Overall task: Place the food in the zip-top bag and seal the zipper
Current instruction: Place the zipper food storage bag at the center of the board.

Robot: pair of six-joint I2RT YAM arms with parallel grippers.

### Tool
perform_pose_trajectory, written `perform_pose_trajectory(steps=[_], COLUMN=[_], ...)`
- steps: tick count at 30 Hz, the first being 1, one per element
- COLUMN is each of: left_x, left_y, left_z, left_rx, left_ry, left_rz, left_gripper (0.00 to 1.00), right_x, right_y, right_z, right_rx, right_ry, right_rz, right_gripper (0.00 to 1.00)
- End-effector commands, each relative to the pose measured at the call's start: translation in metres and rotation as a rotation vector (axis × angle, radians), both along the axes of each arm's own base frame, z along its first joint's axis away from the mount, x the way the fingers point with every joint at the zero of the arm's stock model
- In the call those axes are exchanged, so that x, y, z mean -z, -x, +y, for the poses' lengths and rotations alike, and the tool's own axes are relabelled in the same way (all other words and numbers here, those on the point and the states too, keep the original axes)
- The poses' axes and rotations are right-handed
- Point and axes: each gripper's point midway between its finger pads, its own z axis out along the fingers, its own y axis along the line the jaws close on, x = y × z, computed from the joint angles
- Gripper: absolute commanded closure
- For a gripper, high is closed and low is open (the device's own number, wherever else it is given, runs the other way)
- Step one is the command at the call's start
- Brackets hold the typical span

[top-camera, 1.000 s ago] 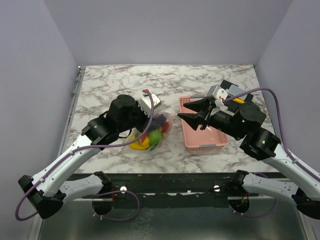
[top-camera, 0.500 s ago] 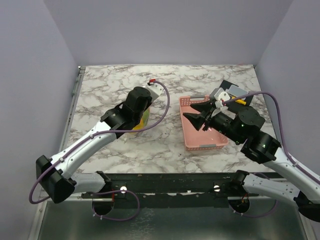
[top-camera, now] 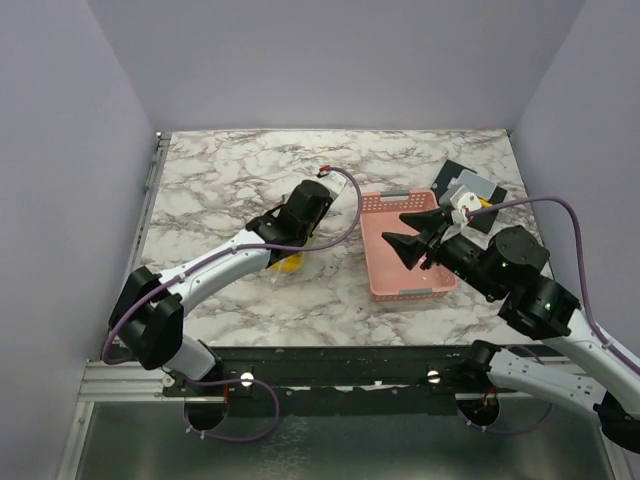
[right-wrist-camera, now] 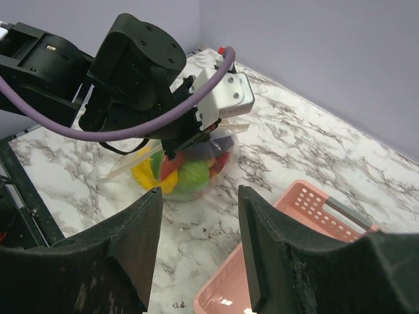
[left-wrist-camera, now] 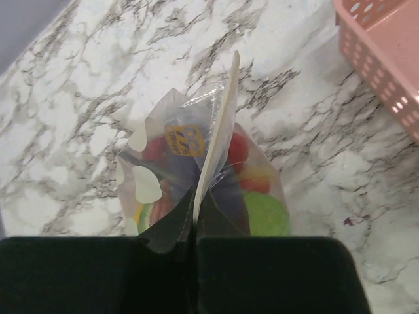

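Left gripper (left-wrist-camera: 195,226) jaws are clenched on the mouth edge of the bag (left-wrist-camera: 196,170). They pinch the zipper (left-wrist-camera: 219,124), which runs edge-on from the fingers toward 12 o'clock in the left wrist view. Right gripper (right-wrist-camera: 200,193) jaws are released and wide apart, nothing between them. It hovers over the pink basket (top-camera: 405,292).

Bag sits on the marble table (top-camera: 220,170) at roughly 9 o'clock from the basket, near but apart. Toy food (left-wrist-camera: 265,212) is inside the bag, with green, red, yellow and purple pieces visible through the clear plastic.

Markings: pale blobs on one bag face, plus one small yellow label (left-wrist-camera: 184,139). Its print is too blurred to read.

Black mat (top-camera: 452,172) with a grey item on it lies at 1 o'clock from the basket.
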Motion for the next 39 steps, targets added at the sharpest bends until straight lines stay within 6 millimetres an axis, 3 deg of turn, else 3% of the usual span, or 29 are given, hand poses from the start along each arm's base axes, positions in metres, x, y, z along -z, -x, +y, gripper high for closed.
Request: perform_pose_trajectory(steps=[1, 5, 9, 14, 16, 19, 21, 30, 39], left_x=[0.033, 0.057, 0.068, 0.068, 0.064, 0.048, 0.036, -0.017, -0.044], left_y=[0.008, 0.018, 0.036, 0.056, 0.063, 0.073, 0.077, 0.092, 0.101], left_z=[-0.033, -0.053, -0.083, -0.112, -0.120, -0.130, -0.134, -0.137, -0.119], left_rx=[-0.016, -0.009, 0.059, 0.121, 0.138, 0.178, 0.192, 0.260, 0.262], left_ry=[0.212, 0.281, 0.369, 0.436, 0.471, 0.535, 0.569, 0.689, 0.678], left_rz=[0.111, 0.200, 0.262, 0.302, 0.314, 0.311, 0.305, 0.286, 0.256], left_gripper=[1.00, 1.00, 0.79, 0.64, 0.47, 0.32, 0.04, 0.01, 0.01], right_x=[0.024, 0.031, 0.043, 0.057, 0.060, 0.070, 0.077, 0.092, 0.104], right_y=[-0.003, -0.004, -0.001, -0.005, -0.007, -0.009, -0.009, -0.014, -0.017], right_z=[-0.014, -0.018, -0.016, -0.019, -0.023, -0.027, -0.027, -0.033, -0.042], right_rx=[0.071, 0.091, 0.088, 0.133, 0.166, 0.203, 0.210, 0.280, 0.360], right_ry=[0.041, 0.049, 0.049, 0.057, 0.045, 0.043, 0.043, 0.018, -0.026], right_rz=[0.071, 0.091, 0.151, 0.208, 0.228, 0.260, 0.282, 0.329, 0.383], right_gripper=[0.44, 0.41, 0.38, 0.34, 0.31, 0.25, 0.24, 0.21, 0.17])
